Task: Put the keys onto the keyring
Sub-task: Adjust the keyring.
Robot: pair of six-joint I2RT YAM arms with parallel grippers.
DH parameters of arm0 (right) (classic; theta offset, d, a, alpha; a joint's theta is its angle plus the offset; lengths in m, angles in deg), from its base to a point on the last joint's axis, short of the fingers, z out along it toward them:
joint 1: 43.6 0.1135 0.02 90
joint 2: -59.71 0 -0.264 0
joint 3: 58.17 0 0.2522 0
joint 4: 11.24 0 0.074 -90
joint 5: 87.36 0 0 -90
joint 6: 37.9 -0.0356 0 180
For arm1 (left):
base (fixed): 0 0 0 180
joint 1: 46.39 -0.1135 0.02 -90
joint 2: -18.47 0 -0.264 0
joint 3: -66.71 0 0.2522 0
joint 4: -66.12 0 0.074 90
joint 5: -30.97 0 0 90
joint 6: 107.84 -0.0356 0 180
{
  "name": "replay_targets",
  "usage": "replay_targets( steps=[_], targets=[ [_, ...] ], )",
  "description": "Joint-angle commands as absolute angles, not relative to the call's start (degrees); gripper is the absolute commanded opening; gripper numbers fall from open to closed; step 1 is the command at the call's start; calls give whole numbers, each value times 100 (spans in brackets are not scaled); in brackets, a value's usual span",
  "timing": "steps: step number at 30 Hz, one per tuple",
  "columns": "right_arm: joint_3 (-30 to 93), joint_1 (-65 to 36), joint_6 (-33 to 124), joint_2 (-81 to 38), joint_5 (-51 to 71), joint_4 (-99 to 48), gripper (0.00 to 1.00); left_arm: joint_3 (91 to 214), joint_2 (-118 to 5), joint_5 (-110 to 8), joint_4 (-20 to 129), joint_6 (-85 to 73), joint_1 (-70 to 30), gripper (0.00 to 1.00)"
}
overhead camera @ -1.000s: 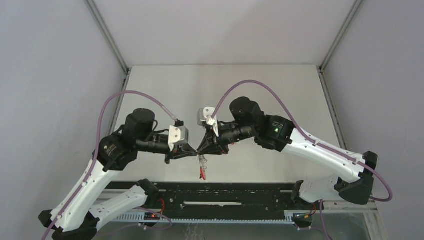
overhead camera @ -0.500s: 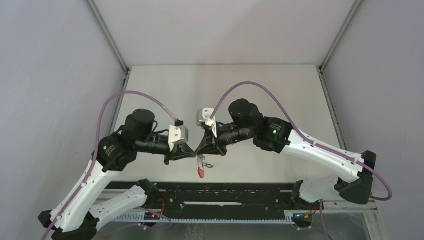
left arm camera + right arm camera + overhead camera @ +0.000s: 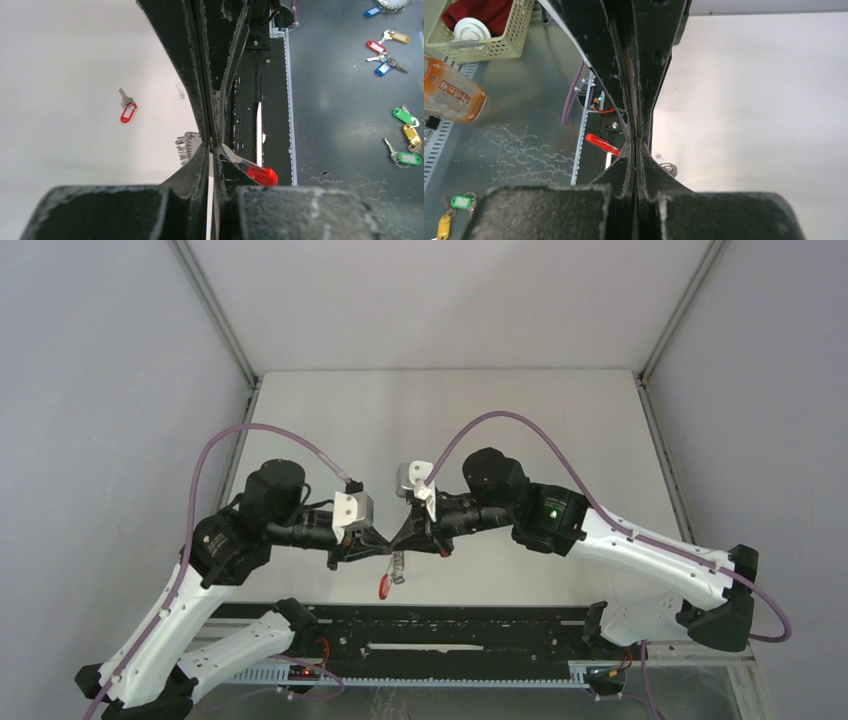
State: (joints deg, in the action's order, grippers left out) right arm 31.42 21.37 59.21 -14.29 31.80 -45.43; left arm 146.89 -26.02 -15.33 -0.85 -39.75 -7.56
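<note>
Keys, tiny, silvery and toothed, dangle in a loose bunch above the table near its front edge, the keyring showing only its bright red strap just below, where the left end effector and right end effector meet tip to tip, both pressed together.

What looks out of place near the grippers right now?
A stray key with a red tag lies alone on the table, away from the held keys. More tagged keys lie scattered on the dark floor beyond the table.
</note>
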Motion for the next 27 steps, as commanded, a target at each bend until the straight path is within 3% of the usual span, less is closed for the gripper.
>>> replay_targets(
  steps=[1, 4, 12, 17, 27],
  targets=[
    [2864, 2101, 5726, -964, 2962, -4027, 0, 14855, -2429, -1334, 295, -3905, -740, 24],
    [2476, 2021, 5475, -710, 3232, -3390, 0, 14642, -2299, -1272, 378, -3793, -744, 37],
    [1251, 1946, 4539, -216, 3522, -1158, 0, 14121, -2048, -1167, 1054, -2932, -773, 35],
    [963, 1986, 4237, -190, 3550, -447, 0, 13915, -2019, -1074, 1307, -2677, -778, 46],
    [824, 2062, 4186, -235, 3429, -91, 0, 13881, -1977, -893, 1700, -2150, -813, 37]
  ],
)
